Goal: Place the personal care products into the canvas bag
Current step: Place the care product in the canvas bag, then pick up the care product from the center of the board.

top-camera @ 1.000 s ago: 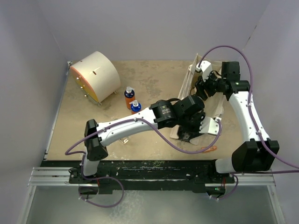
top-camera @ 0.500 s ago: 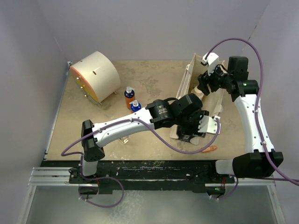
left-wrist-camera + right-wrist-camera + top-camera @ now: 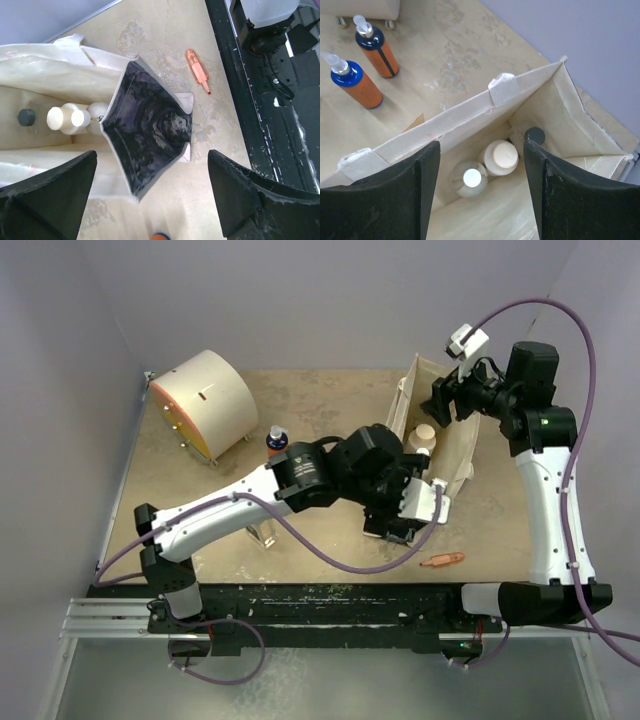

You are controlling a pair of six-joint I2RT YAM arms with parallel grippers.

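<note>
Currently, my left gripper [image 3: 152, 155] has its fingers spread wide with nothing between them. It hangs above the near end of the canvas bag [image 3: 50, 65], directly over the dark printed panel [image 3: 150, 127]. My right gripper [image 3: 481, 142] is likewise spread and clamps nothing. It is positioned over the far end of the bag, looking down into the open mouth.

Inside the bag:
- a cream-white bottle [image 3: 502, 156];
- a pale bottle with a shiny top [image 3: 470, 179], touching the first;
- a black cap [image 3: 536, 134] near the corner (the bottle under it cannot be made out).

Outside the bag:
- an orange bottle [image 3: 352, 80] and a second orange bottle [image 3: 377, 47], both blue-capped, upright and near each other on the table [image 3: 330, 410], between the bag and the drum [image 3: 205, 403];
- an orange pen [image 3: 197, 70], lying flat near the table's front edge, apart from the bag.
</note>
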